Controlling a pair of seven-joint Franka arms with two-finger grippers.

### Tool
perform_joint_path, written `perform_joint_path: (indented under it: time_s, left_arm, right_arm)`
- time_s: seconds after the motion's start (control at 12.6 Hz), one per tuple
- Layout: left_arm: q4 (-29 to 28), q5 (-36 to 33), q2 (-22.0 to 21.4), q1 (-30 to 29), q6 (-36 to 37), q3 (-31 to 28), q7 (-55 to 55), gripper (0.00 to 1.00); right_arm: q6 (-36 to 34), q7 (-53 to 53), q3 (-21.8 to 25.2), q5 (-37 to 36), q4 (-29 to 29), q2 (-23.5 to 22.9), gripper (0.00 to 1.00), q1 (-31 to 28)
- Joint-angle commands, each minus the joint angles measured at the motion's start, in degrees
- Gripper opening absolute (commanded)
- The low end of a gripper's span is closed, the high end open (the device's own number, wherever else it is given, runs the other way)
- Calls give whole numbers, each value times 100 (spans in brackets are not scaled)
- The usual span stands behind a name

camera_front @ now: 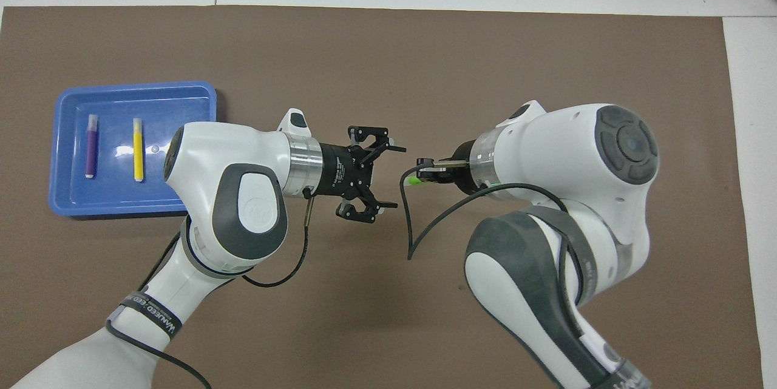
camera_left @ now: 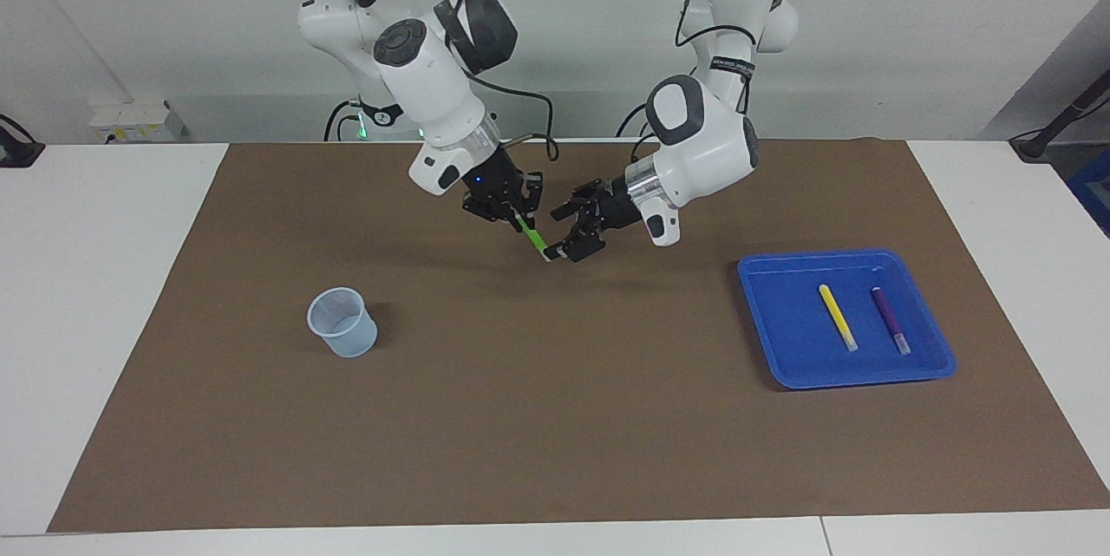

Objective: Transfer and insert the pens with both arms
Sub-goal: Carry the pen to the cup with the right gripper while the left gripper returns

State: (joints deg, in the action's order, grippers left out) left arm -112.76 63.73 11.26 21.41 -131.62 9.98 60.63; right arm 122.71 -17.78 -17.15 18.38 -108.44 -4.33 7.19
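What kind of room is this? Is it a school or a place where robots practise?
Probably a robot lab or test room. Two white robot arms stand at a table with a brown mat, by a plain wall, with only a blue tray of pens and a plastic cup set out.

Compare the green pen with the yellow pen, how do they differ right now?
The green pen is up in the air, gripped by the shut right gripper; the yellow pen lies loose in the blue tray. The green pen hangs tilted over the brown mat; the yellow one rests flat beside the purple pen. Both are slim markers with a pale end.
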Motion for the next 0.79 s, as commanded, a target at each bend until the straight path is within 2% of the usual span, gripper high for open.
perform_joint_path:
  time_s: [0.0,0.16,0.24,0.32,0.56,0.71]
  left_arm:
    - [-72,-1022,-115,-119,30,-75,54,100]
    - [182,-2665,-115,-216,432,-75,28,100]
    - [384,-3195,-106,-347,818,-75,-68,100]
    - [490,-3479,-106,-487,1074,-75,-147,100]
    - [430,-3552,-325,-655,1427,-84,-1305,100]
    - [430,-3613,-405,-883,1691,-101,-1630,100]
  right_arm:
    - [-544,100,-43,-430,288,-16,0,-349]
    - [-826,667,-43,-774,289,54,0,-699]
    - [-932,1071,-43,-792,306,55,0,-928]
    - [-1107,1458,-43,-801,428,37,0,-1165]
    - [-1372,2671,-60,-1370,674,-24,0,-1737]
    - [-1556,3305,-60,-1687,920,-51,0,-1940]
